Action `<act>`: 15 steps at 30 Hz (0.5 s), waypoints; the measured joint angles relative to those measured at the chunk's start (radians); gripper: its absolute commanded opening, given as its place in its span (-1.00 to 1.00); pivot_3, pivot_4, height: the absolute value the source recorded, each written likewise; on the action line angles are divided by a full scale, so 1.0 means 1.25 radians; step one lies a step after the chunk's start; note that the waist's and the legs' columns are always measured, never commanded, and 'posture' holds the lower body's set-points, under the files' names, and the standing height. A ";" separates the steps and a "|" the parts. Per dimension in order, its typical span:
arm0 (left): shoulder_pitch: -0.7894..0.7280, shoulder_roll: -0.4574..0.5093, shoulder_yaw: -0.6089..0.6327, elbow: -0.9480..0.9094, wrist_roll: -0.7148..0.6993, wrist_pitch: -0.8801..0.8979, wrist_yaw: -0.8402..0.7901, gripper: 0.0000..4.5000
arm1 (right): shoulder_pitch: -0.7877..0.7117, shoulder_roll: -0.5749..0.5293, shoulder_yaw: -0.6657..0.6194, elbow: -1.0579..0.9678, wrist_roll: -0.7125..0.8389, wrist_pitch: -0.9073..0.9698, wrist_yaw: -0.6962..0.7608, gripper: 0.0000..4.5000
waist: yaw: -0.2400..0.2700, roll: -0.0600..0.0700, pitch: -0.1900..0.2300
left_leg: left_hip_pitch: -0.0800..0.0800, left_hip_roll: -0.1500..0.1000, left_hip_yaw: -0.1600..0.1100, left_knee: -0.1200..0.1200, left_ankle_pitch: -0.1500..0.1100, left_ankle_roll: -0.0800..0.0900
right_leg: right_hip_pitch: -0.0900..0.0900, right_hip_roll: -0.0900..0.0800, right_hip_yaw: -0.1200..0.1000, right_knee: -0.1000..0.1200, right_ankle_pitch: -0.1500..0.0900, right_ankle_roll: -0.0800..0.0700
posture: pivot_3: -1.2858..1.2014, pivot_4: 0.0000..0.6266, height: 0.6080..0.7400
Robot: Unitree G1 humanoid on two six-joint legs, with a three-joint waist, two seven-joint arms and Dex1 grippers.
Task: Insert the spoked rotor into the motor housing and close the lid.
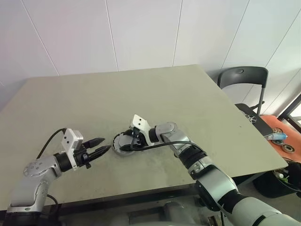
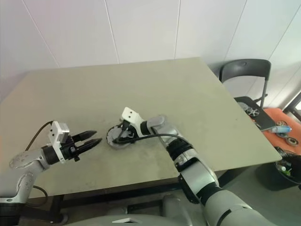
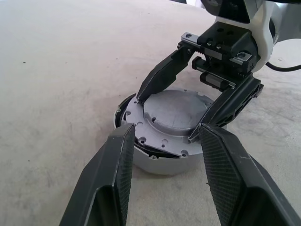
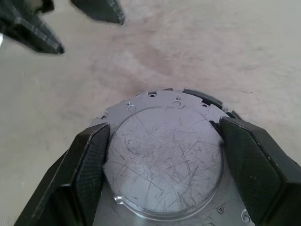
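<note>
Risk lies in the lid (image 3: 171, 117) sitting tilted on the housing (image 3: 160, 162) mid-bench (image 1: 155, 89): right pincer (image 3: 171, 117) straddles its raised centre, spread; a skewed press jams it. Left pincer (image 1: 99, 146) hovers beside, half spread, empty

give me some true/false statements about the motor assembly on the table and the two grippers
1. The right gripper straddles the grey lid with a finger on each side. True.
2. The left gripper is clamped on the motor housing. False: it is beside the housing, fingers apart, holding nothing.
3. The lid sits tilted on the housing. True.
4. The housing stands on the chair. False: it is on the table.
</note>
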 measured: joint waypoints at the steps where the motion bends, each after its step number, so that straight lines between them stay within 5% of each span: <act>1: 0.001 0.004 0.004 0.000 -0.003 0.000 -0.002 0.03 | -0.003 0.005 -0.012 0.007 0.009 0.011 -0.005 0.51 | 0.000 0.000 0.000 | 0.000 0.000 0.000 0.000 0.000 0.000 | 0.000 0.000 0.000 0.000 0.000 0.000 | 0.03 -1.00 1.00; 15: 0.022 -0.008 0.011 0.021 0.003 -0.027 -0.012 0.03 | -0.016 0.016 -0.021 0.024 -0.008 0.021 -0.043 0.51 | -0.001 0.000 0.000 | -0.001 0.000 0.000 0.000 0.000 0.000 | -0.001 0.000 0.000 0.000 0.000 0.000 | 0.03 -1.00 1.00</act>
